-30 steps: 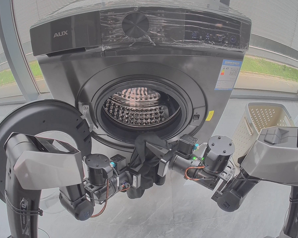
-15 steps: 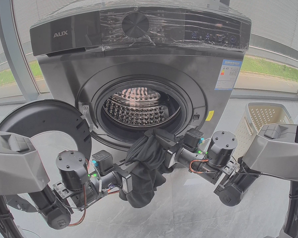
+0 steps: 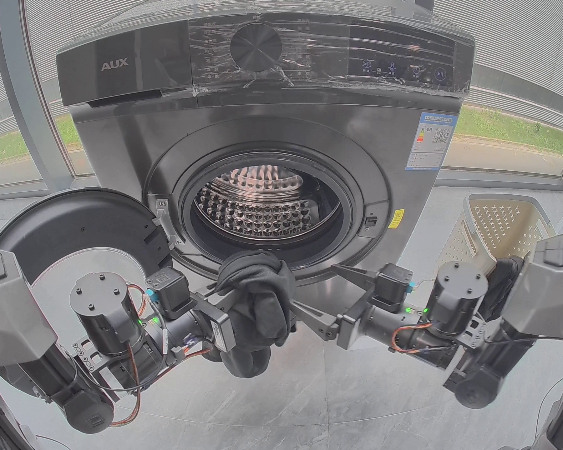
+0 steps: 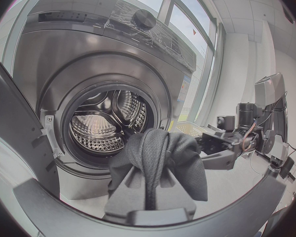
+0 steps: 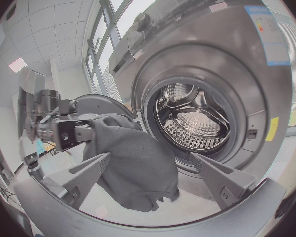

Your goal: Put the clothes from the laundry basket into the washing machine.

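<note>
Lower left, our left gripper (image 3: 231, 304) is squeezing the black cloth (image 3: 259, 295), hanging just below the hole of the washing machine (image 3: 137, 132); it is looking soft, light and floppy, so we are pinching a bunched fold; lower right, our right gripper (image 3: 311, 286) is gaping wide, near the laundry basket (image 3: 481, 226).

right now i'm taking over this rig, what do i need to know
Left gripper: jaws shut on a black garment, held at the lower rim of the washing machine opening.
Right gripper: jaws open, empty, beside the garment.
Door open to the left; drum looks empty.
Basket on the floor to the right, contents hidden.
Done: garment out of the basket, at the opening.
To do: put it in the drum, release, check the basket.
</note>
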Tool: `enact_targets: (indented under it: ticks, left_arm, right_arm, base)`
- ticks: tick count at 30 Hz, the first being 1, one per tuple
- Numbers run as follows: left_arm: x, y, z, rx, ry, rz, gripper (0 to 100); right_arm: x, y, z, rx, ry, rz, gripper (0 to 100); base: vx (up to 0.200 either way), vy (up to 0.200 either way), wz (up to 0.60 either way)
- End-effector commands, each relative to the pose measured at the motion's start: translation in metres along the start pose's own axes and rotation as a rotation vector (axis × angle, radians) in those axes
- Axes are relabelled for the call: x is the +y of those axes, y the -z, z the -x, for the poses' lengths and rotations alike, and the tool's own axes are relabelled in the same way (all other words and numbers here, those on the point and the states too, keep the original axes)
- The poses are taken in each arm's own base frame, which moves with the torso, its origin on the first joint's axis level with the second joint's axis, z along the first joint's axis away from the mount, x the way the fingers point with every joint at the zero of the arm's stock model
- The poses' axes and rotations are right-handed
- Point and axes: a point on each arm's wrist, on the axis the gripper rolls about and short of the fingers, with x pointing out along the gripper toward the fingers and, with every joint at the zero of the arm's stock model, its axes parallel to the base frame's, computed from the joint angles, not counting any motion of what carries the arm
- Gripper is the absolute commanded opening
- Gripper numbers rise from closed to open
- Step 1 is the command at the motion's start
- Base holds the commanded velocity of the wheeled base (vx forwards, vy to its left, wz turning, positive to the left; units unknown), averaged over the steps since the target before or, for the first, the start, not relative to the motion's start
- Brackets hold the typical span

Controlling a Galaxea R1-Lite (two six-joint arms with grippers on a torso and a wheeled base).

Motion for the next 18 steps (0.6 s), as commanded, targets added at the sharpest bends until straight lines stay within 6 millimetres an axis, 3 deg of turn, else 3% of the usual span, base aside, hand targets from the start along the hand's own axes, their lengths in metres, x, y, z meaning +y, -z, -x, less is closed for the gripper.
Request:
enact_targets:
  ticks: [1, 3, 5, 13, 18]
  left_arm:
    - [0.005, -0.013, 0.004, -0.054, -0.028, 0.006, 0]
    - [0.005, -0.018, 0.014, -0.066, -0.049, 0.006, 0]
    - [0.004, -0.022, 0.023, -0.076, -0.053, 0.006, 0]
    - [0.005, -0.026, 0.035, -0.086, -0.066, 0.006, 0]
    - [0.012, -0.02, 0.042, -0.056, -0.094, 0.006, 0]
  right_arm:
    - [0.006, -0.032, 0.065, -0.025, -0.014, 0.014, 100]
    - [-0.004, -0.026, 0.085, 0.018, 0.045, 0.007, 100]
    - [-0.019, -0.026, 0.09, 0.021, 0.107, 0.004, 100]
    - [-0.036, -0.022, 0.087, 0.033, 0.189, 0.035, 100]
    - [-0.054, -0.021, 0.088, 0.028, 0.327, 0.033, 100]
  base:
    - [0.0, 0.0, 0.0]
    - [0.0, 0.0, 0.0]
    - [0.0, 0.0, 0.0]
    - [0.0, 0.0, 0.0]
    - [0.0, 0.0, 0.0]
